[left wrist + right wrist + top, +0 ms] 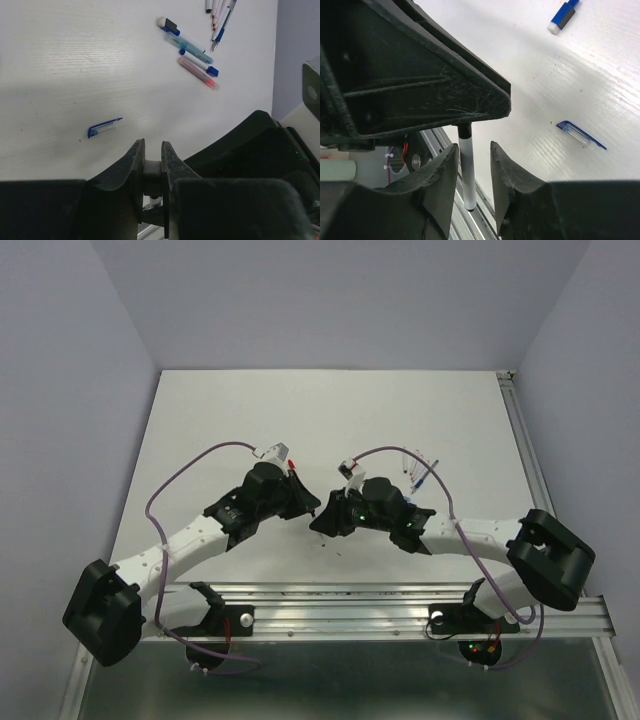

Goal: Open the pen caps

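White table [330, 420] underneath. We log the left gripper [152, 148] clenched on a pen [467, 172]; its barrel runs 12 to 6 in the right wrist view, black end [465, 131] at 12. Right gripper [473, 147] is released, fingers [440, 170] straddling the barrel, ready to close.

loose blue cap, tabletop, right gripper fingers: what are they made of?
Cap: glossy plastic, with a see-through body and a solid blue clip; the table shows through it.
Table: white and matte with fine parallel ridges. Probably laminate or painted board; I cannot tell which.
Right gripper fingers: hard black plastic by the look, dull, with fine scratches.
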Controlling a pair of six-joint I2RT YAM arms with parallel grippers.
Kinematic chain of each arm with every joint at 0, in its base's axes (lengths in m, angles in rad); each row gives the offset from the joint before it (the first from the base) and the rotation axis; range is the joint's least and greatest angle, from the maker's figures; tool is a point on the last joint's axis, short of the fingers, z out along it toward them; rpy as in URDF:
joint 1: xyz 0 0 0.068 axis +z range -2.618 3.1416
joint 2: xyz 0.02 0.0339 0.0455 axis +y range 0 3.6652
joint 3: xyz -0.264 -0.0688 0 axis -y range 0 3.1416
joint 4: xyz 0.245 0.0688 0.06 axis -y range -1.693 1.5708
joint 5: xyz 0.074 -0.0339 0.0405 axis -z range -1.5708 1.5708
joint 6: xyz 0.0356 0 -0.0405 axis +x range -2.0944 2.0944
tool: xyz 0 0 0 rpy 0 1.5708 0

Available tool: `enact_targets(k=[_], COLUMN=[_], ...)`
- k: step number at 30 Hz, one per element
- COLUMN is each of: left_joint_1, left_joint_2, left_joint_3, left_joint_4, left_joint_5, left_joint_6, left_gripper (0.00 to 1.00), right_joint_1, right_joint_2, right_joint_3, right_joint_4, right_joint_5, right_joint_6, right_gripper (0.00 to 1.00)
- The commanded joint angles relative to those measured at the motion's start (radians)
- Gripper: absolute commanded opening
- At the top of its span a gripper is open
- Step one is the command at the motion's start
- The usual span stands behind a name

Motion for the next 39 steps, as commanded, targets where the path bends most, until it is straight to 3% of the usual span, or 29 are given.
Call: enact_targets(k=[1, 5, 6, 9, 14, 20, 23, 26, 29, 34, 39], left_joint_1=[-0.007, -0.005, -0.005, -0.004, 0.063, 0.254, 0.283, 0.289, 0.288, 0.266, 0.183], left_joint_2=[-0.038, -0.041, -0.041, -0.039, 0.004, 0.128, 0.123, 0.111, 0.111, 0.128, 0.233], left_joint_3=[0.038, 0.05, 0.053, 0.073, 0.146, 0.303, 0.334, 0.323, 0.294, 0.182, 0.119], left_joint_4=[0.031, 0.033, 0.033, 0.018, 0.076, 0.077, 0.08, 0.042, -0.016, -0.068, -0.091], left_joint_5=[-0.004, -0.011, -0.024, -0.088, -0.214, -0.174, -0.154, -0.14, -0.131, -0.09, -0.138], left_joint_6=[-0.006, -0.01, -0.01, -0.01, 0.063, 0.12, 0.134, 0.135, 0.134, 0.132, 0.129], left_gripper=[0.0, 0.0, 0.0, 0.0, 0.0, 0.0, 0.0, 0.0, 0.0, 0.03, 0.12], right_joint_1=[0.025, 0.041, 0.046, 0.069, 0.185, 0.4, 0.43, 0.428, 0.394, 0.135, -0.055], right_joint_2=[0.037, 0.074, 0.075, 0.071, 0.034, 0.02, 0.011, -0.02, -0.096, -0.21, -0.32], right_joint_3=[0.063, 0.094, 0.099, 0.1, 0.071, -0.036, -0.071, -0.05, -0.019, -0.042, -0.019], right_joint_4=[0.039, -0.001, -0.004, -0.027, -0.107, -0.037, -0.001, -0.075, -0.194, -0.377, -0.568], right_joint_5=[-0.023, -0.003, 0.006, 0.026, 0.101, 0.117, 0.149, 0.248, 0.359, 0.408, 0.6], right_joint_6=[-0.022, -0.038, -0.041, -0.056, -0.062, 0.059, 0.117, 0.133, 0.134, 0.163, 0.154], right_gripper=[0.4, 0.36, 0.23, 0.01, 0.01, 0.01, 0.01, 0.01, 0.01, 0.01, 0.03])
